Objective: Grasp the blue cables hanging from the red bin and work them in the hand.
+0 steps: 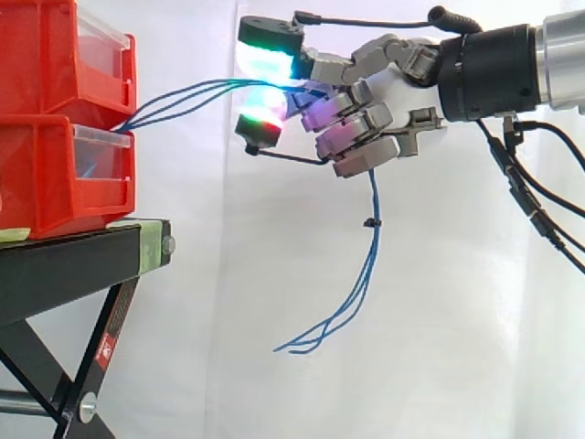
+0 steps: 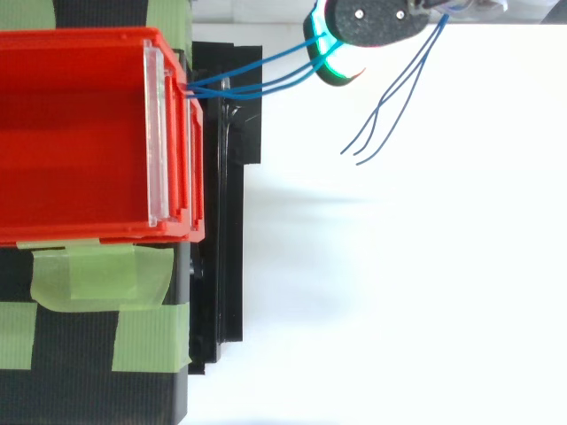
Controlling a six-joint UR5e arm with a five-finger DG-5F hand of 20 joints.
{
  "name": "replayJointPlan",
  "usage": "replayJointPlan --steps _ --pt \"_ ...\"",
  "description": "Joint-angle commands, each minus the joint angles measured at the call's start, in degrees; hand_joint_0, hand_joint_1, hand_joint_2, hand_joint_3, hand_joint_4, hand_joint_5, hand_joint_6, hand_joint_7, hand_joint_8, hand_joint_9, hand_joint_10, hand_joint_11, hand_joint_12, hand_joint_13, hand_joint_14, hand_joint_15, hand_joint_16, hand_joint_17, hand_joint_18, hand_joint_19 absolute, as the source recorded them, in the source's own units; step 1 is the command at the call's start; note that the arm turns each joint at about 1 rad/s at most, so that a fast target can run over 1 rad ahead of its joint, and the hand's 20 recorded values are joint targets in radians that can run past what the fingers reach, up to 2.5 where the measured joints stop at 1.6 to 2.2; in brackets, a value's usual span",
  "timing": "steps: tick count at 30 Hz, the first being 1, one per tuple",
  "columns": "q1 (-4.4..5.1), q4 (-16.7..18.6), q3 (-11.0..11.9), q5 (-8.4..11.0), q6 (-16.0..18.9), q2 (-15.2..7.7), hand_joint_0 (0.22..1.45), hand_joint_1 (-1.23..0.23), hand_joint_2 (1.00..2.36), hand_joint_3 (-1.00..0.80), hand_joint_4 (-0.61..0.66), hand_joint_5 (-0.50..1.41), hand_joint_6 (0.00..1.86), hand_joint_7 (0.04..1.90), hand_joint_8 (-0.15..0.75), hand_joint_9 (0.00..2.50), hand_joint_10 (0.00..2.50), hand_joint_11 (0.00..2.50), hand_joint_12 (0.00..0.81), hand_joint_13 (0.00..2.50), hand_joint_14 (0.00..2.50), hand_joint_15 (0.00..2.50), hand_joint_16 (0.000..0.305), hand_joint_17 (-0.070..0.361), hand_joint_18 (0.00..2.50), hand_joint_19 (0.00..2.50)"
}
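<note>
Black stand (image 1: 64, 274): flat top on diagonal legs, set before a white curtain (image 1: 228, 366). Green tape (image 2: 89, 274) lies in a creased patch on the stand's top. Further strips (image 2: 151, 341) sit by the top's outer edge. A tape band (image 1: 151, 242) wraps the top's end, touching a bolt (image 1: 168, 244). One leg bears a red label (image 1: 106, 348).

The red bin (image 2: 80, 37) is seen on the black stand (image 2: 226, 248), with its clear front panel (image 2: 157, 133) turned toward the stand's right edge. Green tape (image 2: 89, 279) is stuck across the stand's upper right corner. The blue cables (image 2: 257, 87) are drawn from the bin's front and passed through the hand (image 2: 372, 22). Their loose ends are splayed beyond it.
</note>
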Motion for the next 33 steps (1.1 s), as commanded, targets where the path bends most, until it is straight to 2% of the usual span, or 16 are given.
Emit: replayJointPlan --steps 1,3,4,6,11,16,19,21,24,25,27,28,31,33 --pt "0.08 0.1 0.0 0.02 -0.1 0.1 0.88 -0.69 1.02 -0.58 0.23 0.44 0.25 1.44 0.335 1.00 2.50 2.39 0.424 1.24 2.42 1.44 0.053 0.120 1.64 1.63" --pt "-0.01 0.1 0.0 0.02 -0.1 0.1 0.89 -0.72 1.02 -0.53 0.24 0.27 0.49 1.32 0.359 0.86 2.50 2.42 0.430 1.17 2.45 1.43 0.054 0.122 1.59 1.62" --pt "-0.01 0.1 0.1 0.02 -0.1 0.0 0.89 -0.74 1.02 -0.49 0.23 0.16 0.68 1.25 0.359 0.80 2.50 2.45 0.434 1.15 2.48 1.42 0.053 0.120 1.56 1.63" --pt "0.08 0.1 0.1 0.02 -0.1 0.0 0.90 -0.75 1.02 -0.51 0.23 0.01 0.94 1.12 0.363 0.71 2.50 2.45 0.437 1.09 2.50 1.39 0.054 0.122 1.54 1.63" --pt "-0.01 0.1 0.1 0.02 -0.1 0.0 0.94 -0.78 1.01 -0.60 0.21 -0.12 1.12 1.06 0.350 0.60 2.50 2.43 0.438 1.04 2.50 1.41 0.054 0.121 1.49 1.61" --pt "-0.01 0.1 0.1 -0.07 -0.1 0.0 0.98 -0.83 1.01 -0.82 0.20 -0.16 1.17 1.04 0.353 0.56 2.50 2.41 0.426 1.00 2.50 1.39 0.054 0.120 1.46 1.59" --pt "-0.01 0.1 0.1 -0.07 -0.1 0.1 1.00 -0.84 1.01 -0.86 0.19 -0.15 1.21 1.02 0.351 0.57 2.50 2.40 0.421 0.99 2.50 1.39 0.053 0.119 1.46 1.58" --pt "-0.01 0.1 0.0 -0.07 -0.1 0.1 1.02 -0.83 1.01 -0.81 0.19 -0.15 1.22 1.02 0.352 0.58 2.50 2.42 0.420 1.00 2.50 1.37 0.053 0.119 1.46 1.59" --pt "-0.01 0.1 0.0 -0.07 -0.1 0.0 1.04 -0.79 1.02 -0.62 0.19 -0.14 1.25 1.01 0.351 0.58 2.50 2.39 0.422 1.00 2.50 1.38 0.052 0.117 1.47 1.60" --pt "-0.01 0.1 0.0 -0.07 -0.1 0.0 0.99 -0.74 1.02 -0.59 0.19 -0.14 1.23 1.01 0.349 0.58 2.50 2.41 0.424 1.00 2.50 1.38 0.053 0.119 1.47 1.60" --pt "-0.01 0.1 0.0 -0.16 -0.1 0.0 0.93 -0.69 1.01 -0.67 0.19 -0.12 1.18 1.03 0.353 0.59 2.50 2.43 0.426 0.99 2.50 1.37 0.052 0.118 1.47 1.62" --pt "-0.01 0.1 0.0 -0.16 -0.1 0.0 0.87 -0.65 1.01 -0.78 0.20 -0.06 1.04 1.08 0.359 0.60 2.50 2.45 0.425 0.98 2.50 1.35 0.052 0.116 1.47 1.64" --pt "-0.01 0.1 0.1 -0.24 -0.1 0.1 0.84 -0.59 1.00 -0.91 0.20 0.01 0.88 1.12 0.359 0.61 2.50 2.43 0.430 0.99 2.50 1.38 0.053 0.119 1.48 1.65" --pt "-0.01 0.1 0.0 -0.24 -0.1 0.1 0.84 -0.59 1.00 -0.89 0.21 0.03 0.85 1.15 0.361 0.61 2.50 2.42 0.431 0.99 2.50 1.38 0.053 0.119 1.48 1.65"
